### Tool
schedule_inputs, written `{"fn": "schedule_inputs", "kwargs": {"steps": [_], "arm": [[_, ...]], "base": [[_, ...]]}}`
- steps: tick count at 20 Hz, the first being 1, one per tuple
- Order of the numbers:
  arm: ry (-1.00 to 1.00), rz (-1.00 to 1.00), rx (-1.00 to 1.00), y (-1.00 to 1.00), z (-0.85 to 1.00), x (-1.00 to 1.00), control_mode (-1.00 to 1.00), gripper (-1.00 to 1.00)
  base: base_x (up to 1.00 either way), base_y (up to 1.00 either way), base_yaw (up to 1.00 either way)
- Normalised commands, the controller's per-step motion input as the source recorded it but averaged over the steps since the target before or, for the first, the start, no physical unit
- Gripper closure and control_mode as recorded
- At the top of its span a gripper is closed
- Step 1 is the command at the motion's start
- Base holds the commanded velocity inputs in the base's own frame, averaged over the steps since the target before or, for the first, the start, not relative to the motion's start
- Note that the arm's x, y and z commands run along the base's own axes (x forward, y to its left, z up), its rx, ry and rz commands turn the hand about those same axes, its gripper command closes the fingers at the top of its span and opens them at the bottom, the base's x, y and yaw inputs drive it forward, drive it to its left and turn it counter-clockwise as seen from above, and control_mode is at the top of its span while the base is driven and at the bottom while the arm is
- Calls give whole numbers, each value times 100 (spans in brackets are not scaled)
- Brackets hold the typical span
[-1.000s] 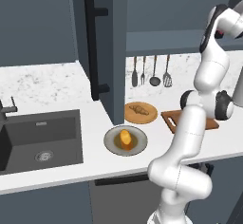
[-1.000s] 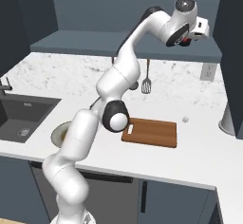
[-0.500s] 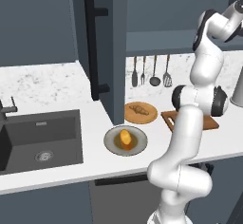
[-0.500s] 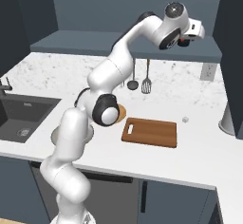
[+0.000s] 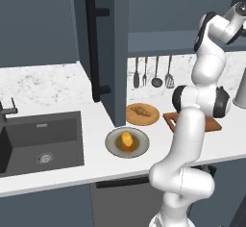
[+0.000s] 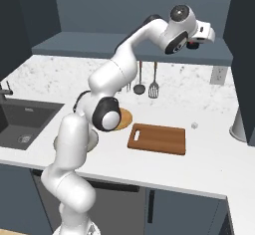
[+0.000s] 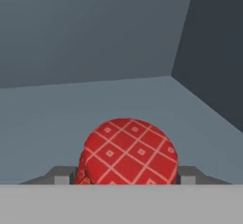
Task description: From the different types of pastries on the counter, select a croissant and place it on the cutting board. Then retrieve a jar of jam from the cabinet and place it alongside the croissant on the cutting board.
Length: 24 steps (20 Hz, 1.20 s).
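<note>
Now I'm on the jam step: my hand [image 7: 127,181] is up inside the cabinet [image 7: 95,42], its fingers flanking the jar of jam [image 7: 127,153] at lower centre, grip unconfirmed. Next: close firmly, lift out, carry it to the cutting board [image 6: 157,139].

A glossy white arm [image 6: 112,79] of rounded, tubular segments fills the frame's centre, joined by dark grey-black discs. Its end effector [image 6: 199,36] at upper right seems white with dark trim.
</note>
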Motion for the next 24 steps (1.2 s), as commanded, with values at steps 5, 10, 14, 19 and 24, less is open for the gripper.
{"fn": "schedule_inputs", "kwargs": {"steps": [5,10,14,19,24], "arm": [[3,0,26,-15,6,-14,-100,100],[0,0,34,0,-11,-99,-100,100],[-1,0,26,16,-38,-100,-100,100],[-7,-7,12,86,-68,-100,-100,100],[-9,-9,0,100,-93,-100,-100,100]], "base": [[0,0,0],[0,0,0],[0,0,0],[0,0,0],[0,0,0]]}}
